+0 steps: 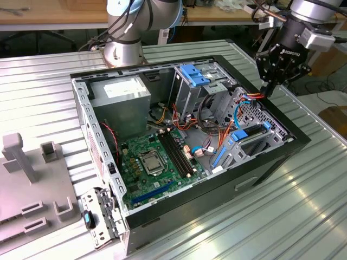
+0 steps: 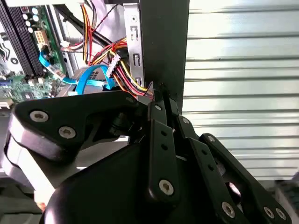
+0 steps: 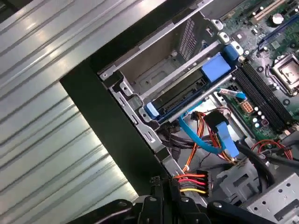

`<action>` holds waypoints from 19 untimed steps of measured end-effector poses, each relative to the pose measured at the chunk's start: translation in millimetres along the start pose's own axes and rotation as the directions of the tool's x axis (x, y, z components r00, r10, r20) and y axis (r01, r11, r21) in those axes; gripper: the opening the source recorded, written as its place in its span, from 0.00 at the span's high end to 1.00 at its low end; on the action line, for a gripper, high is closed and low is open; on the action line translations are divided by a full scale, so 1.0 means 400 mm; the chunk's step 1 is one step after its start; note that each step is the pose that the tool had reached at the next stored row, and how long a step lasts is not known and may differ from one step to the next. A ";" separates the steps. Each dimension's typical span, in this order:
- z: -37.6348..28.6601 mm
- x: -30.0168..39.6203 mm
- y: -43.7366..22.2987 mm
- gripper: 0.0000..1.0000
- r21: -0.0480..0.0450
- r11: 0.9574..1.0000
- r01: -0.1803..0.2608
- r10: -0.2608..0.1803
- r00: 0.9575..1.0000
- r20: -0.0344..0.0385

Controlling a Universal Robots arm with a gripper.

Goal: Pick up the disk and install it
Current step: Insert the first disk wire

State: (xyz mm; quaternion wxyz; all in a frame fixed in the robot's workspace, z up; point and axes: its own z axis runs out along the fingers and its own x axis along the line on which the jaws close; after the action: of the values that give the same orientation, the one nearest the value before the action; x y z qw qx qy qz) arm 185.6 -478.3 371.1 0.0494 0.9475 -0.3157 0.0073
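Note:
The disk [image 3: 180, 98], a dark flat drive in a bright blue carrier, lies inside the grey metal bay by the case wall; the exterior view shows its blue edge [image 1: 250, 132]. My black gripper [image 1: 269, 88] hangs over the case's rim at the exterior view's right, farther back than the disk and apart from it. Its fingers are shut, and they seem to pinch a thin cable. In both wrist views the tips [image 2: 158, 93] [image 3: 164, 183] sit at the black case wall, right at a red, orange and yellow cable bundle [image 3: 191, 183].
The open computer case [image 1: 271, 157] lies on a ribbed metal table [image 1: 43, 81]. Inside are the green motherboard [image 1: 157, 162], a grey power supply [image 1: 122, 103], a fixed blue bracket [image 1: 195, 75] on the drive cage and loose blue cables [image 3: 196, 135]. Grey fixtures [image 1: 32, 179] stand at the exterior view's left.

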 end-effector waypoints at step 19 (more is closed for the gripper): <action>0.010 -0.052 0.048 0.84 -0.024 0.925 -0.379 0.380 0.924 0.031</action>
State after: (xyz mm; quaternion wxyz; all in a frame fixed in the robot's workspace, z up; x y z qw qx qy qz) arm 157.5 -481.5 367.9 0.0498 0.8680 -0.4940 -0.0025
